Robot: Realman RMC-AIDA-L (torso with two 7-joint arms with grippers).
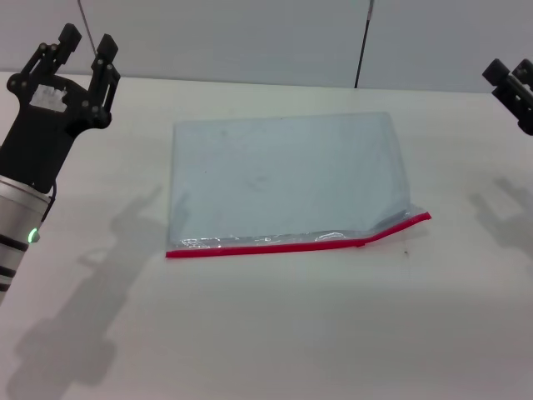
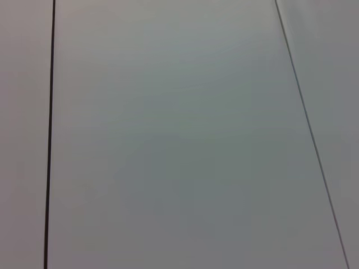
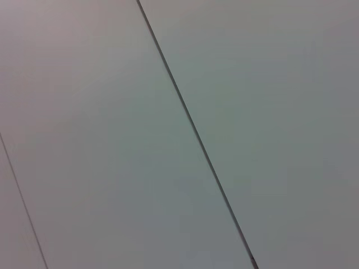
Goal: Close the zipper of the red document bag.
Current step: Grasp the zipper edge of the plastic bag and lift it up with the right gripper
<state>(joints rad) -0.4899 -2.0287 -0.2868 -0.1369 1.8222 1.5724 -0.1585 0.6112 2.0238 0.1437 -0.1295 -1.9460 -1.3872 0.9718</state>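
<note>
Lying flat: the red document bag [image 1: 283, 179] rests on the white bench [image 1: 275, 333], near the middle of the head view, between the two arms and well apart from both.
Bag look: a translucent pale blue-grey pouch, rectangular, with its long edges running across the robot's front.
Zipper: the zipper [image 1: 291, 244] is a thin bright red strip along the bag's near long edge, the one closest to the robot.
Zipper shape: it runs straight from the bag's left corner, then kinks upward toward the right corner, where the edge lifts a little off the bench.
Zipper state: crinkled clear plastic shows just behind the red strip; whether the strip is sealed or parted cannot be told, and no slider can be made out.
Left end effector: the left end effector [image 1: 87, 37] is raised at the far left of the head view, fingers pointing up and away, part open with a clear gap between them, holding nothing.
Left arm shadow: a dark shadow falls on the bench to the left of the bag.
Right end effector: the right end effector [image 1: 510, 79] shows only partly at the far right edge of the head view, off the bag; its finger spread cannot be told.
Wrist views: both show only plain pale grey surface crossed by thin dark lines.
</note>
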